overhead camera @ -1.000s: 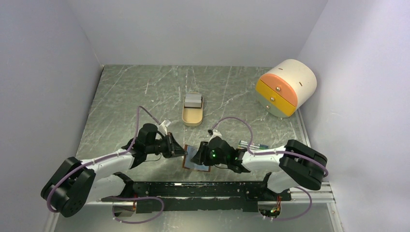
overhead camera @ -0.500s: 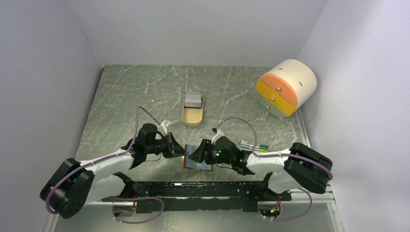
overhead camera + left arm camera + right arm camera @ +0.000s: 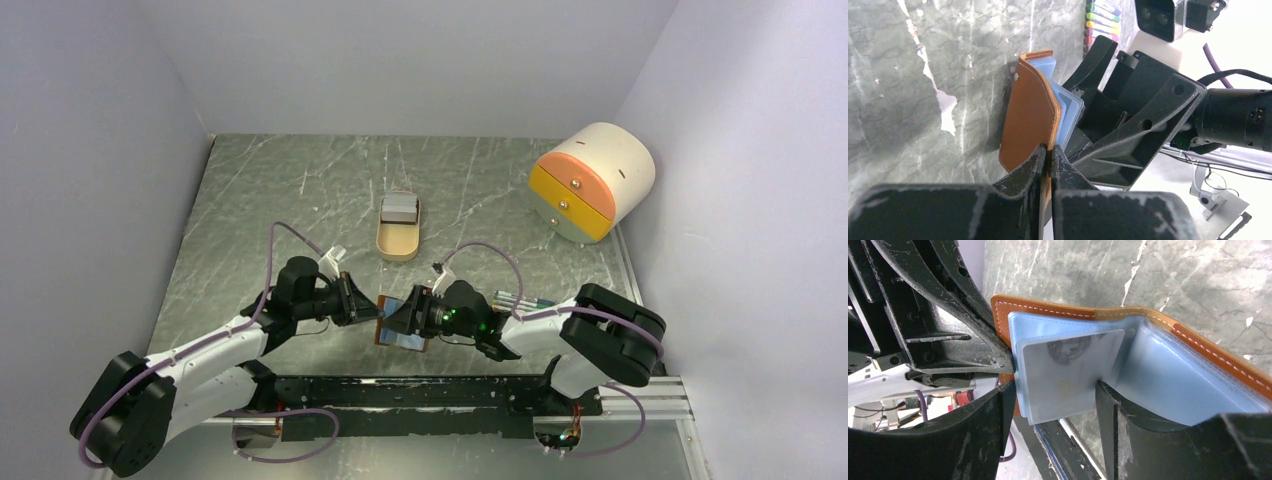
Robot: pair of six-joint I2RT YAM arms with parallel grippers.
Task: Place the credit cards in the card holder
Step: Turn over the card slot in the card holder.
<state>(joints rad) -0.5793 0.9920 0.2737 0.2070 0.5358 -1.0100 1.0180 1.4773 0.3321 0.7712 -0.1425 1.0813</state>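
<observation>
The left gripper (image 3: 1048, 156) was clamped shut on the edge of the brown leather card holder (image 3: 1027, 120), pinching its outer flap between the fingertips and holding that flap raised off the worktop (image 3: 300, 200). Directly opposite, and almost touching the left one, the right gripper (image 3: 1054, 390) faced the holder's inner side with its jaws apart. A grey-white credit card (image 3: 1068, 375) sat between its two fingers, lying against the pale blue plastic sleeves (image 3: 1173, 385) of the holder. Whether the fingers touched the card's edges could not be told.

In the overhead view the card holder (image 3: 384, 318) lay between the two grippers. A row of coloured pens (image 3: 520, 298) lay just behind the right gripper's wrist. Well beyond both grippers stood a tan oval tray (image 3: 398, 250) with a grey block (image 3: 399, 209) in it, and far off to the right gripper's side a round drawer unit (image 3: 592, 180) with orange and yellow fronts.
</observation>
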